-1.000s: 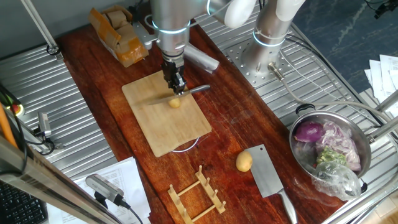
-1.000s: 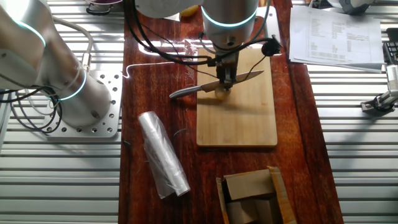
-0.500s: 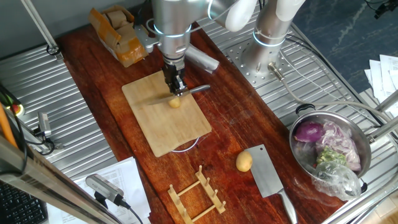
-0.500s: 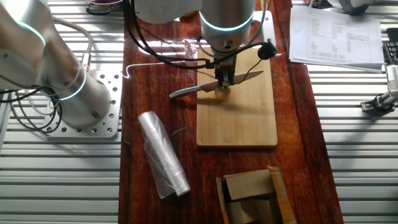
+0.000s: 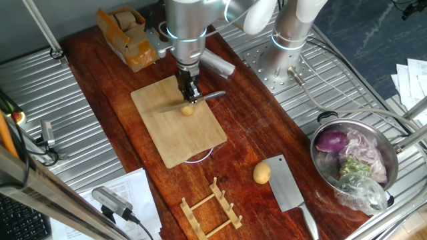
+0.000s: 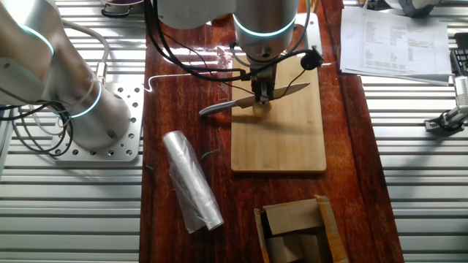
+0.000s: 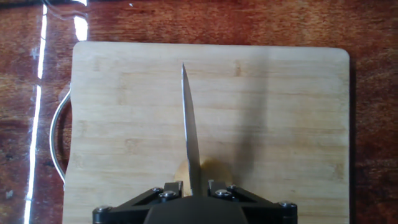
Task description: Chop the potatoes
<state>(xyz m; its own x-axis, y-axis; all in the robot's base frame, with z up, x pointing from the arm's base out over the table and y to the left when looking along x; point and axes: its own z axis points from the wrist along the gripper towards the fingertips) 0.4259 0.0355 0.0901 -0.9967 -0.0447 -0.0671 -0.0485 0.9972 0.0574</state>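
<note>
At the bottom edge of the hand view, the tool (image 7: 194,186) is clamped on a knife (image 7: 190,134), blade edge-on over a potato (image 7: 211,171) on the cutting board (image 7: 273,118). Only one fixed view shows, at the board's 4 o'clock on the desk (image 5: 247,133), a second potato (image 5: 261,173) beside a cleaver (image 5: 288,187).

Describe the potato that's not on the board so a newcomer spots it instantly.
Start at the round steel bowl holding purple onion. Left of it on the dark wooden tabletop lies a broad steel cleaver; the small yellow-tan whole potato sits against its blade, uncut, away from the bamboo board.
</note>
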